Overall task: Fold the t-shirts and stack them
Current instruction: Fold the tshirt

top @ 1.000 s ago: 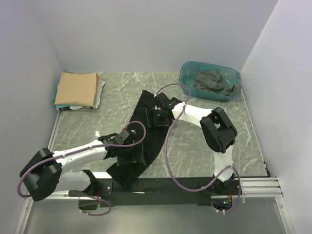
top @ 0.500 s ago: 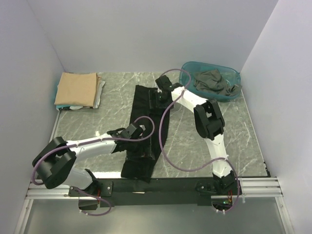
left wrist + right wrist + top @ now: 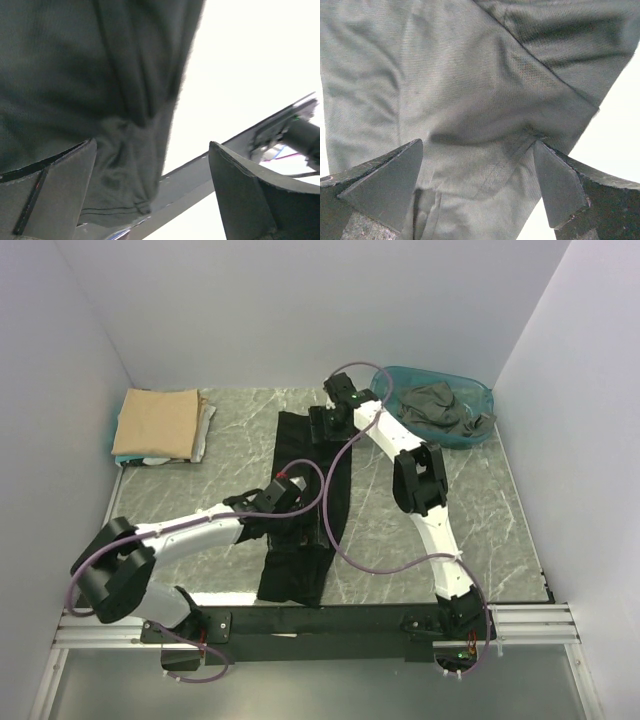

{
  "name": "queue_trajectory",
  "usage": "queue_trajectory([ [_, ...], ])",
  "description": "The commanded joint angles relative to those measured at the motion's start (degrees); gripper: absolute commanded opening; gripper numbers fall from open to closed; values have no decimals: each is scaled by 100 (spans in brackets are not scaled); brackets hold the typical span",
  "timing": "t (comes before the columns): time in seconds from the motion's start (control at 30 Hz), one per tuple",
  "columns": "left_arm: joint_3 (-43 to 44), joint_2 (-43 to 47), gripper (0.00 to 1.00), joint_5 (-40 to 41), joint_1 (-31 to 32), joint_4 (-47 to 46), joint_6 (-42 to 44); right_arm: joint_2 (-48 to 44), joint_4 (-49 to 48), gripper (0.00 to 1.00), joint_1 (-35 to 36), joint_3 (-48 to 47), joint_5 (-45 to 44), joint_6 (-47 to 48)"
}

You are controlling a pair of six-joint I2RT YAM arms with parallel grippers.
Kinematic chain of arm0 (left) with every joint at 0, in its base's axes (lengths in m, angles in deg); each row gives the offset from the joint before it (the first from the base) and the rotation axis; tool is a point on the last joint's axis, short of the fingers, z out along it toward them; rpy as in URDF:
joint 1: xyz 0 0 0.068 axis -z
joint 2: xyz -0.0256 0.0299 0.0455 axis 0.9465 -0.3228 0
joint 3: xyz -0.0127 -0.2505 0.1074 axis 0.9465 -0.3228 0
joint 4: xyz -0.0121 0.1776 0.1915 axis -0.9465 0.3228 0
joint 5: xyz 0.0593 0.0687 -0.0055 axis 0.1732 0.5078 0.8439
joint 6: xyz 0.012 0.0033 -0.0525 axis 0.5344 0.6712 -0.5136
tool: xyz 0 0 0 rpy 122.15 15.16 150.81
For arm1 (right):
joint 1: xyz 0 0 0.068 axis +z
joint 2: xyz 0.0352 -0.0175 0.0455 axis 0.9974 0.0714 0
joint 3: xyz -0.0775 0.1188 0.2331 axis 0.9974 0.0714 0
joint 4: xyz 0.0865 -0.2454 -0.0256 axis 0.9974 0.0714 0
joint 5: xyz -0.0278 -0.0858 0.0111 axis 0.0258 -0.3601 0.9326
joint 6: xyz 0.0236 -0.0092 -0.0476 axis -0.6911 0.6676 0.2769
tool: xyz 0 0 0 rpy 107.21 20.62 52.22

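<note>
Black t-shirt (image 3: 298, 455) lies in a long strip, near end at counter (image 3: 170, 490) edge. Left fingers (image 3: 50, 190) and right fingers (image 3: 385, 185) spread, empty. Risk: a single-layer pinch unfolds it, or a drag pulls it off.

The left arm (image 3: 190, 532) stretches low from the lower left toward the frame's centre, the left gripper (image 3: 288, 490) with fingers (image 3: 55, 195) spread wide. The right arm (image 3: 428, 510) reaches to the upper centre, the right gripper (image 3: 325, 426) equally wide.

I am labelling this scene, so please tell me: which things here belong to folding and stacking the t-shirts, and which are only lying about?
Job: black t-shirt, tan t-shirt, pale shirts under it, dark grey t-shirt.
Lying about: teal tub, holding the grey one.
</note>
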Motion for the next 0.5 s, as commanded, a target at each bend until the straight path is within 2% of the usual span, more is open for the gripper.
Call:
queue_trajectory([
  [0.0,392,499,100,392,28,161,189,-456,337,97,0,-409,10,329],
  [0.1,243,903,99,882,28,617,84,-1360,57,98,52,476,-7,338],
  [0.13,164,1166,99,1015,28,759,-64,-1963,-74,98,70,827,-16,277],
  [0.17,-11,1316,99,1121,28,882,-161,-2308,-485,99,113,1692,10,76],
  [0.23,-222,1719,99,1552,28,1320,-399,-3064,-1075,98,140,2759,124,-170],
  [0.27,-415,1852,100,1692,28,1480,-704,-3833,-1661,98,201,3852,281,-459],
  [0.33,-670,2247,100,1825,28,1866,-1118,-4924,-2218,99,298,4948,467,-689],
  [0.4,-1118,2660,99,1730,28,2043,-1479,-5743,-2720,99,586,6607,607,-936],
  [0.47,-1574,2925,97,1606,28,2061,-1664,-6107,-2660,98,912,7130,529,-1137],
])
